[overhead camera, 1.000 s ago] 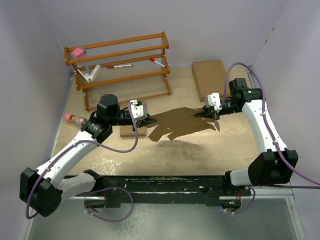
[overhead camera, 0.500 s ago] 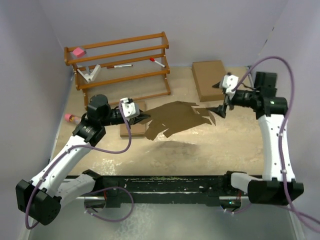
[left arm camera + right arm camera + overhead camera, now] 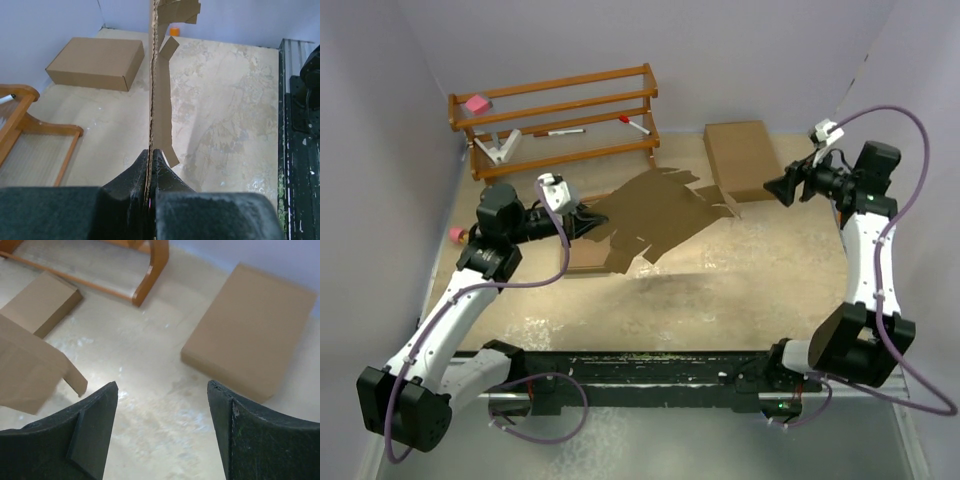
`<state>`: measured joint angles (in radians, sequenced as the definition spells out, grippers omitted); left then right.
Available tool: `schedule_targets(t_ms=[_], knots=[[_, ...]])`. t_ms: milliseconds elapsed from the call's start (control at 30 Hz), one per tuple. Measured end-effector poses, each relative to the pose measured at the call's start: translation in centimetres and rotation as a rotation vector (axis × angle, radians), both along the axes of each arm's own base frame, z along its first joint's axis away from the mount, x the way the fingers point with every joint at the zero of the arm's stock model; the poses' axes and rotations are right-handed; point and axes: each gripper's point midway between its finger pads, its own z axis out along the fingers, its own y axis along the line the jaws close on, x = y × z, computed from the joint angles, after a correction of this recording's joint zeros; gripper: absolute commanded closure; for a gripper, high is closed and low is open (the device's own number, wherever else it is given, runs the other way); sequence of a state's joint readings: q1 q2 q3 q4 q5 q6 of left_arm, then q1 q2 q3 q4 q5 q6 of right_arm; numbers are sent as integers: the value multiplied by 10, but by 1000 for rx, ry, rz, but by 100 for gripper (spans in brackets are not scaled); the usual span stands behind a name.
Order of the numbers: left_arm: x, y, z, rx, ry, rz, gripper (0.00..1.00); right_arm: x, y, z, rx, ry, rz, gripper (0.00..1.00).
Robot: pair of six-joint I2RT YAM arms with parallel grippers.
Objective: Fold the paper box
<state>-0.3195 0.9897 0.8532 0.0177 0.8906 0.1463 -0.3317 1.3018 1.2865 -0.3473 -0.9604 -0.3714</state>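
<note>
One claw grips — left gripper (image 3: 150, 156) clenched on an edge of the paper box (image 3: 655, 212), raised flat beside the wooden rack (image 3: 552, 85); right gripper (image 3: 161, 387) released, empty — folding judged barely begun, next move needing a second hold on a flap.

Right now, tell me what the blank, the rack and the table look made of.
Blank: matte brown corrugated cardboard; its edge shows wavy fluting in the left wrist view. Rack: varnished reddish wood, slightly glossy. Table: mottled beige, stone-look surface, possibly laminate; can't tell.
</note>
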Motion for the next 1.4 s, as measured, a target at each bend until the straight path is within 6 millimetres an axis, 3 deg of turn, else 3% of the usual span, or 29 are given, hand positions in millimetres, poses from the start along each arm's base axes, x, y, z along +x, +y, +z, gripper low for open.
schedule_targets(t_ms=[100,233,433,600,933,1400], knots=[[3,3,9,-44,17,-2,96,3,3,-40,97,120,0,30],[4,3,16,-90,53,-16,96,1,17,-55,264,186,23,30],[2,1,25,-135,97,-25,96,-5,34,-49,484,238,63,28],[0,-1,35,-175,102,-40,96,-8,41,-26,562,238,114,28],[-3,-6,42,-246,124,-77,96,-14,48,-19,546,183,217,28],[-1,-7,46,-265,119,-78,96,-36,77,0,488,126,362,28]])
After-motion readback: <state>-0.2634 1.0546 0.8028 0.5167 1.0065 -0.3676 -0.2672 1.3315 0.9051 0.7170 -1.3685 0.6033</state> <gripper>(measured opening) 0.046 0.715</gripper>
